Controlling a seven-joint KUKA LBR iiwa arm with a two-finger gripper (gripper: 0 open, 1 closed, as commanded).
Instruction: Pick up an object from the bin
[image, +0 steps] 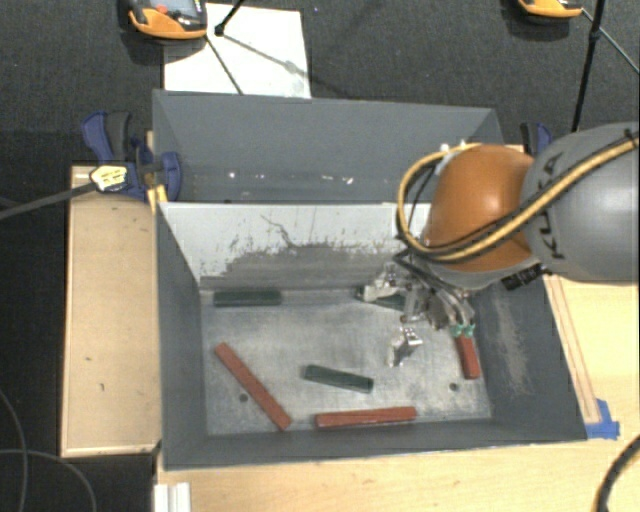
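Observation:
My gripper hangs over the right half of the bin floor, under the orange wrist cover, open with nothing between its fingers. One fingertip points down at the bare floor and the other reaches left near the back wall. Just to the gripper's right, a short red-brown bar lies tilted on the floor, partly tucked under the wrist. A dark green bar lies a little to the front left of the lower fingertip, apart from it.
A red-brown bar lies along the front wall. A longer red-brown bar lies diagonally at the front left. A second dark green bar rests against the back wall at the left. The arm covers the bin's right back corner.

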